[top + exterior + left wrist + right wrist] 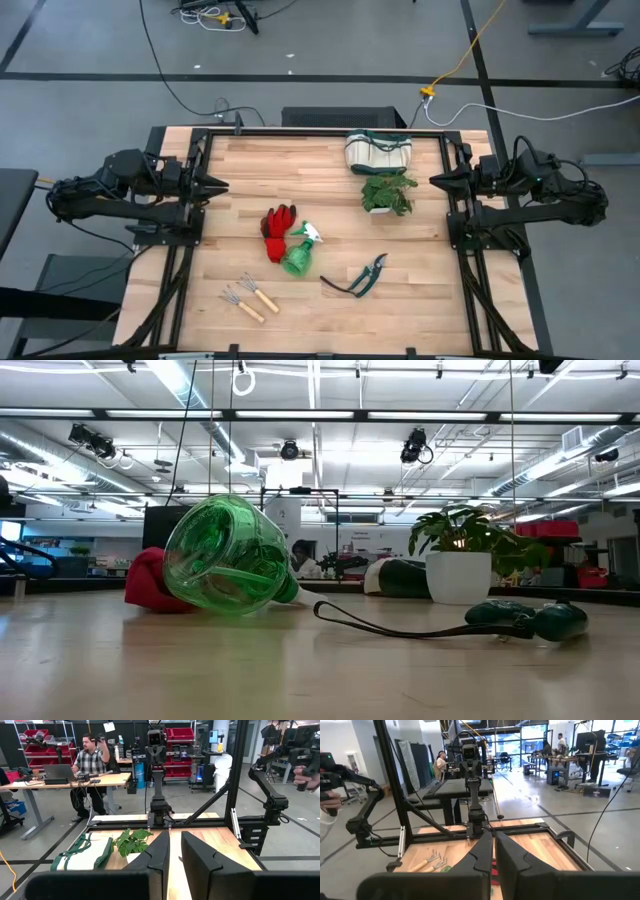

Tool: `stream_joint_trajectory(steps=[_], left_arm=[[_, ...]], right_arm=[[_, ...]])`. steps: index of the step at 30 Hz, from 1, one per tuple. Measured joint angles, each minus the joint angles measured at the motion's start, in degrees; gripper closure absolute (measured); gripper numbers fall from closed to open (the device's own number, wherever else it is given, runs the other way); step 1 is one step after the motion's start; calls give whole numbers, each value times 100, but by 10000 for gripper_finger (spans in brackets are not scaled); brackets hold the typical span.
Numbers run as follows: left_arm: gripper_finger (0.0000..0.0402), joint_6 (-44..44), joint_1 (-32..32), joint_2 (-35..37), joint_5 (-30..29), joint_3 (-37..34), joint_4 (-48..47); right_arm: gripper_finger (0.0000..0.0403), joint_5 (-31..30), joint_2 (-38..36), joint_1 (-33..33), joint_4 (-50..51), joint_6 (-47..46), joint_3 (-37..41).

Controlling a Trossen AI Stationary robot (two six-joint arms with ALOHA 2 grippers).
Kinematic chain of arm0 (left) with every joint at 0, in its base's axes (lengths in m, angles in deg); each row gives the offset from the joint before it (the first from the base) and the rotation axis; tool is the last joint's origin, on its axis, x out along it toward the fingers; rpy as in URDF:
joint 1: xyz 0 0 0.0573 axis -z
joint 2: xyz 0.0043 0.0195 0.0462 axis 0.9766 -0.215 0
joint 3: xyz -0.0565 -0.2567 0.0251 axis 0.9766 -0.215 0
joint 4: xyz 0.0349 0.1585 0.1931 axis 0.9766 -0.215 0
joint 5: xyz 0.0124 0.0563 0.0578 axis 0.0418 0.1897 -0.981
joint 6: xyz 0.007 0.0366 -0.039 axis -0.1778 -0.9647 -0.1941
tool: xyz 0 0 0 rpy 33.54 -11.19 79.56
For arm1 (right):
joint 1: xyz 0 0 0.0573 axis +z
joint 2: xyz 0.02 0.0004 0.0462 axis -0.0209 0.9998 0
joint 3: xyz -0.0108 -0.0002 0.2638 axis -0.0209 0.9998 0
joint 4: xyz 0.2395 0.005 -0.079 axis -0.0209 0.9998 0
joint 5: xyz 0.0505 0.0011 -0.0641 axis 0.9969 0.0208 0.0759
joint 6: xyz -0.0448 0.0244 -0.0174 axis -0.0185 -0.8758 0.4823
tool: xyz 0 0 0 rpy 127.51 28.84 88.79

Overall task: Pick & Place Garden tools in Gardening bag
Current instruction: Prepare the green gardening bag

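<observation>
Green and lying on its side, the spray bottle (225,555) rests mid-counter (330,310) against the red gloves (279,230); it looks light, slick, best gripped at its neck. Beyond it sits the gardening bag (379,152). Left claw (216,184) and right claw (440,179) wait at the counter's edges, fingers narrow, empty.

tools: gloves (280,223) | bottle (298,258) | shears (362,278) | rakes (250,294) | bag (379,152) on table
</observation>
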Motion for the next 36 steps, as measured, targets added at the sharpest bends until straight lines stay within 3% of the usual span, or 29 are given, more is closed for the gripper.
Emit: stream_joint_trajectory(steps=[23,29,33,36], left_arm=[[346,-2,-1,-1,0,0,2],[346,-2,0,1,0,0,2],[346,-2,-1,-1,-3,0,6],[346,-2,-1,-1,-17,0,11]], right_arm=[[378,-40,8,1,-579,12,0],[377,-1791,444,-4,-976,151,-43],[365,-3106,962,-184,-178,176,-345],[347,-3502,1328,-474,476,-190,-718]])
